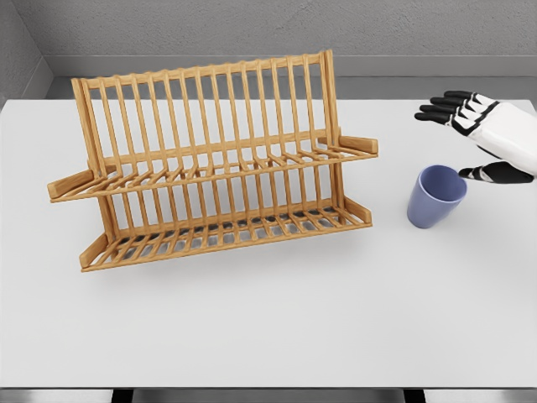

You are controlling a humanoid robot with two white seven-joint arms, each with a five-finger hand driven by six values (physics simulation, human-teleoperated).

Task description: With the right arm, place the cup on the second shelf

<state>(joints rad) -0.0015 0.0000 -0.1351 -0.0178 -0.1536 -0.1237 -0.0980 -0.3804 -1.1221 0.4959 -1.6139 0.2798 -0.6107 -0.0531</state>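
Observation:
A blue-violet cup [435,196] stands on the white table [268,319], right of the wooden rack, leaning slightly with its mouth toward the upper right. My right hand [466,141] hovers just beyond the cup at the right edge. Its black fingers [445,111] are spread and its thumb [495,173] lies close to the cup's rim, holding nothing. The wooden dish rack [214,164] has an upper shelf [218,172] and a lower shelf [226,233], both bare. My left arm is out of view.
The rack fills the table's left and middle, with a tall slatted back. The far table edge runs behind it against a grey wall.

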